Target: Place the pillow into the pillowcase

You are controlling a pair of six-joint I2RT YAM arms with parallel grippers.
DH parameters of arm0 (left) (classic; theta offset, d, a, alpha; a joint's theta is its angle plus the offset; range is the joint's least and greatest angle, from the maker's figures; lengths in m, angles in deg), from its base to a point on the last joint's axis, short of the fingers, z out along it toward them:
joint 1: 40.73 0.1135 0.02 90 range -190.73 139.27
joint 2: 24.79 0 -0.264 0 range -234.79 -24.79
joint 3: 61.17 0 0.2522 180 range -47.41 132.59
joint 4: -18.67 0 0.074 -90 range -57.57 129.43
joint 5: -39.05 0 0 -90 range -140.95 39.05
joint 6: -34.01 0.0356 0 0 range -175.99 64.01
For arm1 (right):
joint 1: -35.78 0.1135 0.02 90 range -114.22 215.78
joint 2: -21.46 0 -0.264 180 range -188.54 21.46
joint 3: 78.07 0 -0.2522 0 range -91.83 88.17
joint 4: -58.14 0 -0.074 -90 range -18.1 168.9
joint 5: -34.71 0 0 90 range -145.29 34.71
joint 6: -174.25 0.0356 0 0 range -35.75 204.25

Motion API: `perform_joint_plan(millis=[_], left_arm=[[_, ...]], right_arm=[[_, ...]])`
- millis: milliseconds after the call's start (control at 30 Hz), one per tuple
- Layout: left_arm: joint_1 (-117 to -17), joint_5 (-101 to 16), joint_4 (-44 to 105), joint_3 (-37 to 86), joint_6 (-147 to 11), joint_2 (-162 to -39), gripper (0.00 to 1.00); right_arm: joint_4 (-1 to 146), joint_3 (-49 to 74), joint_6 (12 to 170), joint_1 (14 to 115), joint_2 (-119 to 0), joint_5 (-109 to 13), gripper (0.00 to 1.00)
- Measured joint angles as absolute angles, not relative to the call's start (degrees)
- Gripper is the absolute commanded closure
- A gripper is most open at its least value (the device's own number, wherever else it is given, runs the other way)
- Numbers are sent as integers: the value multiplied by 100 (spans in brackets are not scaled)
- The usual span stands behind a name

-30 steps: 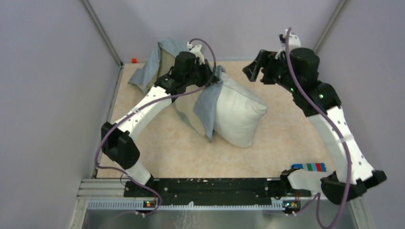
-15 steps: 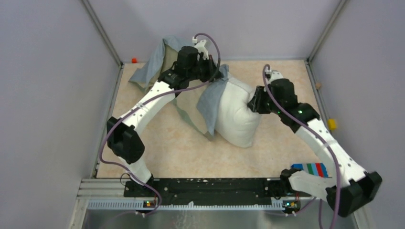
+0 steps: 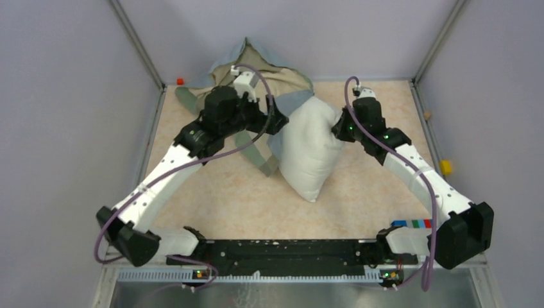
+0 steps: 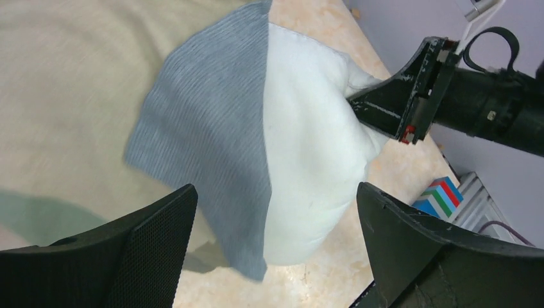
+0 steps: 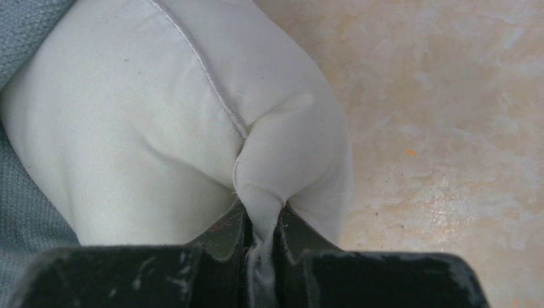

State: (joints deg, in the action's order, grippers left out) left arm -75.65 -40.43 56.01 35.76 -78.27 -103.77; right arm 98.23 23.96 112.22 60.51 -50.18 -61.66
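- Right gripper is clamped on a pinched-up corner of the pillow; the white cloth is bunched between the closed fingers, with the seam running up from the pinch.
- Left gripper stands wide apart and holds nothing. It hangs just above the line where the pillowcase meets the bare pillow.
- Where things lie: the pillow rests on the table near the middle, between the two wrists. The pillowcase is heaped behind and to the left of it, against the back wall, with one grey-blue flap draped over the pillow's left side.
- Done so far, by my reading: little. Only a strip of the pillow is covered, and most of its white face is bare in all three views.
- I cannot tell from these views whether the pillow's left end sits inside the mouth of the case or the flap merely lies on top.
- Left to do: find and hold open the mouth, feed the pillow in past the flap, then draw the cloth over the whole cushion.
- Left arm: elbow low at the near left, forearm stretched diagonally up to a wrist over the case.
- Right arm: elbow low at the near right, forearm reaching up and inward to the pillow's far right corner.
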Motion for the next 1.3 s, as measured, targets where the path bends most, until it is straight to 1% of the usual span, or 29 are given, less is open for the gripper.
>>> perform_joint_plan(millis=[67,200,333,467,500,533,567,600,633,667,700,733,767,833,967,1100,1133,1200,1300], left_arm=[[-7565,-4322,5574,3084,-7847,-9726,1],[-7578,-4681,5338,2127,-7991,-8937,1],[-7880,-4978,5098,1408,-8115,-8983,1],[-8396,-5621,4873,993,-8201,-9444,2],[-8492,-5918,4831,956,-8247,-9586,6],[-8538,-6174,4781,938,-8284,-9697,16],[-8564,-6504,4683,936,-8314,-9848,32],[-8562,-6803,4541,938,-8334,-9997,55],[-8562,-6976,4427,958,-8365,-10130,75],[-8553,-7090,4366,1019,-8393,-10266,88],[-8546,-7153,4385,1196,-8345,-10462,98],[-8555,-7142,4427,1541,-8238,-10731,100],[-8592,-7146,4418,1670,-8255,-10823,100],[-8719,-7046,4704,2379,-8067,-11188,100],[-9161,-6353,5452,4488,-7676,-11997,100],[-9738,-5828,6425,7014,-7283,-12930,100],[-9856,-5748,6562,7386,-7230,-13048,100],[-9969,-5629,6790,7556,-7195,-13070,100],[-9895,-5468,6890,7419,-7235,-13048,100]], right_arm=[[9825,2396,11241,6049,-5055,-6164,100],[9845,2333,11250,6047,-5164,-6149,100],[9854,2243,11248,6047,-5280,-6134,100],[9889,2199,11244,6047,-5311,-6114,100],[9906,2169,11239,6045,-5326,-6110,100],[9900,2158,11239,6045,-5341,-6090,100],[9913,2143,11239,6045,-5359,-6064,100],[9913,2127,11239,6045,-5383,-6027,100],[9904,2116,11239,6045,-5416,-5987,100],[9917,2084,11237,6045,-5466,-5950,100],[9921,2040,11235,6045,-5525,-5913,100],[9930,1979,11233,6045,-5595,-5882,100],[9945,1893,11228,6040,-5691,-5863,100],[9945,1732,11209,6032,-5888,-5852,100],[9954,1406,11202,5962,-6253,-5788,100],[9961,1166,11265,5942,-6548,-5740,100],[9956,1126,11305,5912,-6629,-5696,100],[9932,1115,11377,5826,-6764,-5613,100],[9806,1126,11497,5697,-6976,-5449,100]])
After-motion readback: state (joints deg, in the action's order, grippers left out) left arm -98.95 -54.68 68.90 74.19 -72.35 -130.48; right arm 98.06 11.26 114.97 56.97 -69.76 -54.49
